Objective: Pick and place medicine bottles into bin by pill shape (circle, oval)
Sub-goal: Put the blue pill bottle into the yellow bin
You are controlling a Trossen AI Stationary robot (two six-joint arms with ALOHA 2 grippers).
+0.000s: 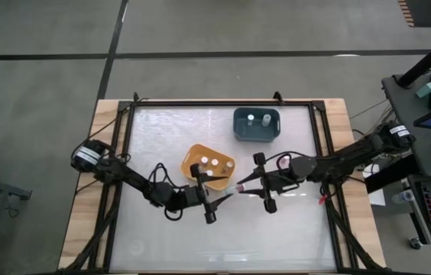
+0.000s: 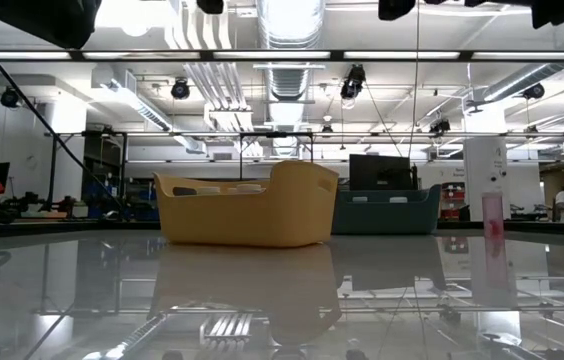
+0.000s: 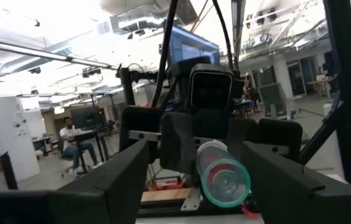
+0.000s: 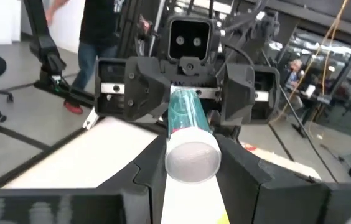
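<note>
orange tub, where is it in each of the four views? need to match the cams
High view: orange tub at table centre, beside the left pincer.
Low view: left of centre, in front of the blue tub.
Left wrist view: not in it.
Right wrist view: not in it.
Shared landmark: the blue tub behind it shows in the high and low views; the wrist views share only the bottle between the pincers.

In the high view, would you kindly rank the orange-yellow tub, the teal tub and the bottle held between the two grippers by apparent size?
1. Orange-yellow tub and teal tub: they look about alike, so I would not rank one over the other.
2. Bottle: by far the smallest, a thin sliver between the grippers.
</note>
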